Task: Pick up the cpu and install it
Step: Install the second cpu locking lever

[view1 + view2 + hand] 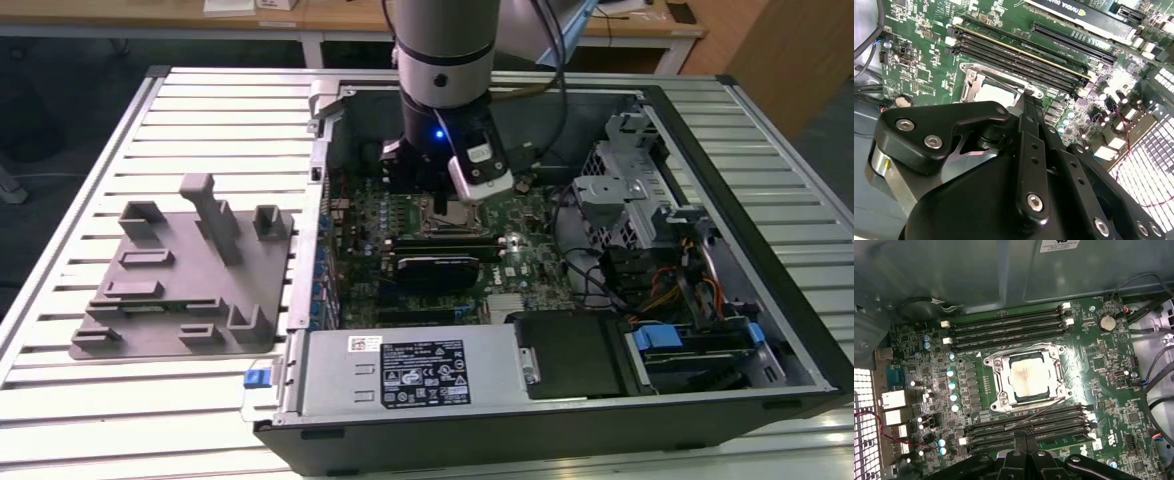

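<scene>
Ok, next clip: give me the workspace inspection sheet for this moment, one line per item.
Surface: slatted metal table carrying an open computer case.
Job's things: cpu lies flat inside the metal-framed socket on the motherboard; nothing rests on top of it.
Clutter: grey plastic tray with upright blocks, on the exterior view's left of the case.
Grippers: gripper shut, holding nothing, above the memory slots beside the socket.
Cables: dark bundles by the drive cage; a thin red wire near the rear ports.
Surroundings: wooden desks behind the table.
</scene>
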`<control>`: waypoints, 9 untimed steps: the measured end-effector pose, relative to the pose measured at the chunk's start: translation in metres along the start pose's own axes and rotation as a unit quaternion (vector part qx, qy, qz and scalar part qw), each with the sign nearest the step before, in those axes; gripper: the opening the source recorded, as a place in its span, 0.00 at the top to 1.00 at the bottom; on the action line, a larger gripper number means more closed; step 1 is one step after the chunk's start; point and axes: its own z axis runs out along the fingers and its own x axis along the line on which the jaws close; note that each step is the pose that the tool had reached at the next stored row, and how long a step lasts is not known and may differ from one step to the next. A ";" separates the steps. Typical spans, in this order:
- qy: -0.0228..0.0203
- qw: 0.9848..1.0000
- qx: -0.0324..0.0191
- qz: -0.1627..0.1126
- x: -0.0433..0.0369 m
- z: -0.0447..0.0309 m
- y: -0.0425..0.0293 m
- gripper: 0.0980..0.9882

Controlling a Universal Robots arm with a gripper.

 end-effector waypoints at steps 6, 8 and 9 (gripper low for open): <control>0.002 1.000 -0.009 0.001 0.0002 0.0035 -0.0005 0.99; 0.003 1.000 -0.016 0.001 0.0002 0.0045 -0.0006 0.99; 0.004 1.000 -0.019 0.001 0.0003 0.0051 -0.0007 0.99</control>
